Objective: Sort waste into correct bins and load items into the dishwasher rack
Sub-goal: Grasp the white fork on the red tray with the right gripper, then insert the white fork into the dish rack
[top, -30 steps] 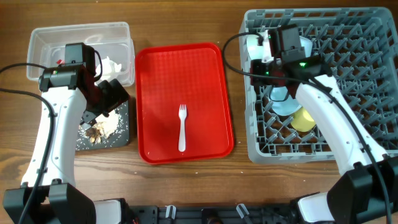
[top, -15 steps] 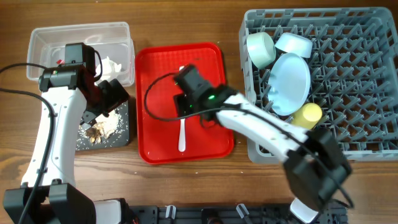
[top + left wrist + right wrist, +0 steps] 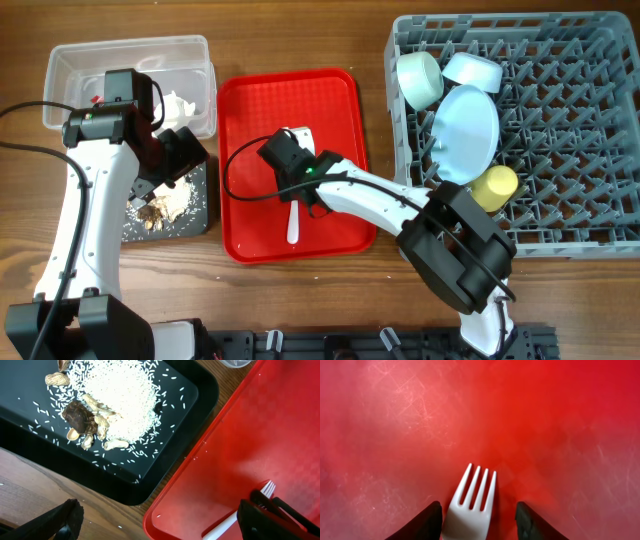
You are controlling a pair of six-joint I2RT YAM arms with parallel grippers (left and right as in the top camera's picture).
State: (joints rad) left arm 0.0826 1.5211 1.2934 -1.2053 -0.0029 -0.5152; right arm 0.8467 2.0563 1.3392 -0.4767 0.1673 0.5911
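White plastic fork [image 3: 292,225] lies on the red tray [image 3: 250,120], tines pointing far. The right gripper [image 3: 477,512] sits low over it, jaws slightly apart, one each side of the fork's neck. The left gripper [image 3: 160,517] hangs over the black tray [image 3: 30,415], jaws wide and empty.

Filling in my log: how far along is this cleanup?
Done: pale blue plate, pale blue bowl, mint-green bowl, yellow cup in the grey rack; white napkin in the clear tub; scraps on the black tray. In hand: open right gripper straddling the white fork. Left: racking it.
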